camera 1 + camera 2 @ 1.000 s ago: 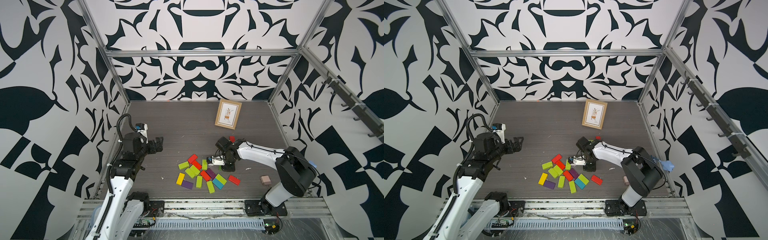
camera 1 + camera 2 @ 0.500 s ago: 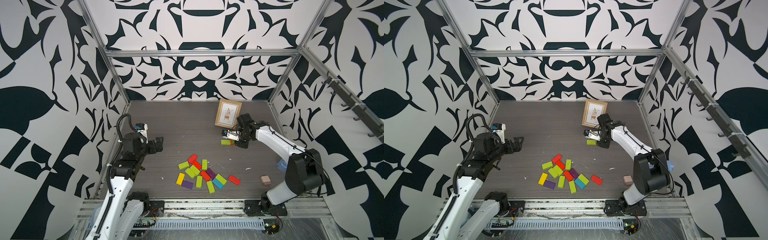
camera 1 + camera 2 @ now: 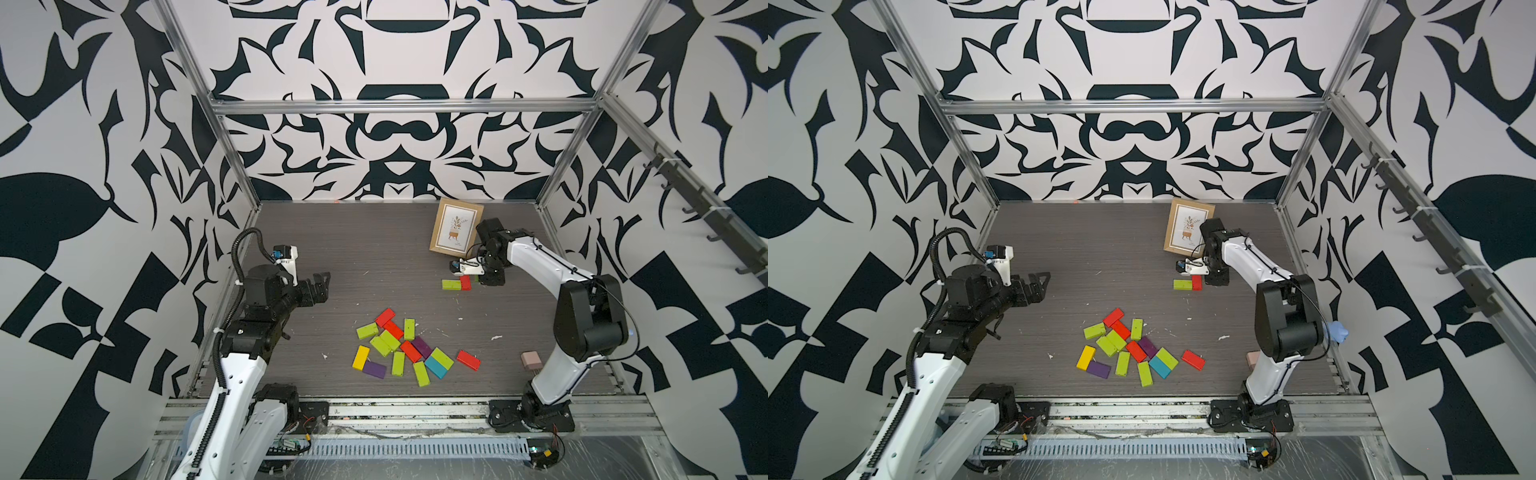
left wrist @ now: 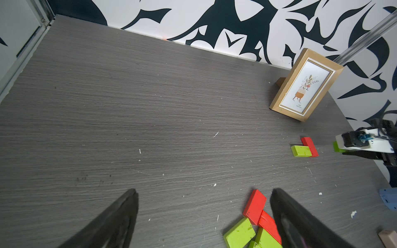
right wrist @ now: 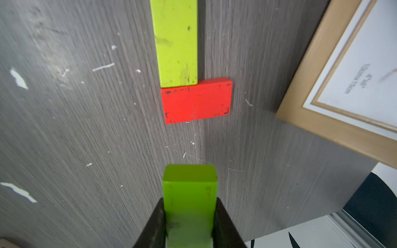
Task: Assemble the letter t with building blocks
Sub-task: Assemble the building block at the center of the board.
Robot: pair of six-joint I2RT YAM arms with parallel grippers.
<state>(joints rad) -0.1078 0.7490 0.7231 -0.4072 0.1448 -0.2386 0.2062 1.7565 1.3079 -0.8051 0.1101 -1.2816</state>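
Observation:
Near the back right, a lime green block lies flat with a red block set crosswise against its end; the right wrist view shows the lime one and the red one too. My right gripper is shut on another green block, just right of the red block and apart from it. In a top view the right gripper hides this block. Several loose building blocks lie in a heap at centre front. My left gripper hangs open over bare table at the left.
A wooden picture frame stands just behind the right gripper, close to the arm. A pale pink plug adapter lies at the front right by the right arm's base. The enclosure walls close in on the left, back and right.
The right arm has carried a green block from the heap to the back right and now holds it beside the red block. The left arm has not moved.

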